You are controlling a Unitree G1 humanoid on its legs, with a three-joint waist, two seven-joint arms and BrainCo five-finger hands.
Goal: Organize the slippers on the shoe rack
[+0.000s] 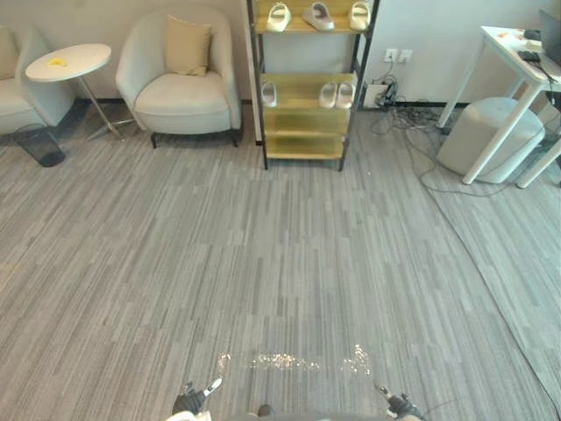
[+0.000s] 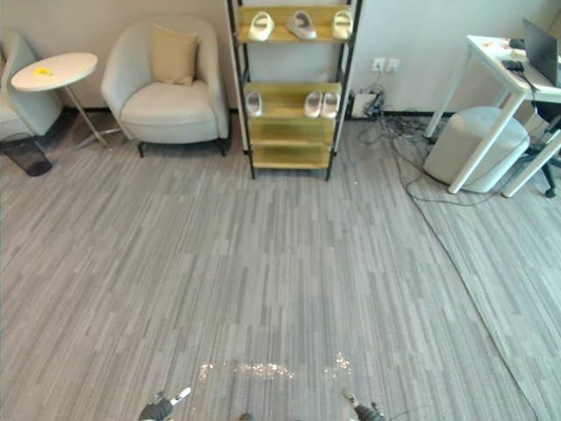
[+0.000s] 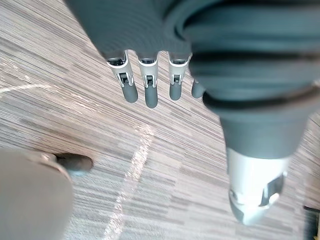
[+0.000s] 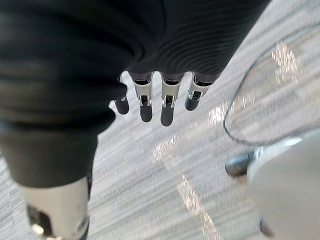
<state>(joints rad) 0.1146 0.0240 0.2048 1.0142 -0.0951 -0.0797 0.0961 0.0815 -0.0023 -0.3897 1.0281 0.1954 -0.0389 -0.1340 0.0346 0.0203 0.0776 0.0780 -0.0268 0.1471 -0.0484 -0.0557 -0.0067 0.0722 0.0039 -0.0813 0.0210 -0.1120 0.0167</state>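
Observation:
A black-framed shoe rack (image 1: 302,145) with wooden shelves stands against the far wall. Three pale slippers lie on its top shelf: one (image 1: 279,17) at the left, one (image 1: 318,15) askew in the middle, one (image 1: 359,15) at the right. The middle shelf holds a single slipper (image 1: 269,94) at the left and a pair (image 1: 337,95) at the right. My left hand (image 1: 195,399) and right hand (image 1: 399,405) hang low at the near edge, far from the rack. In the wrist views the left hand's fingers (image 3: 147,85) and the right hand's fingers (image 4: 160,100) are straight over the carpet and hold nothing.
A beige armchair (image 1: 180,79) with a cushion stands left of the rack, with a round white side table (image 1: 68,61) and a dark bin (image 1: 39,145) further left. At the right are a grey pouf (image 1: 489,136), a white desk (image 1: 517,53) and loose cables (image 1: 412,123). Grey carpet lies between me and the rack.

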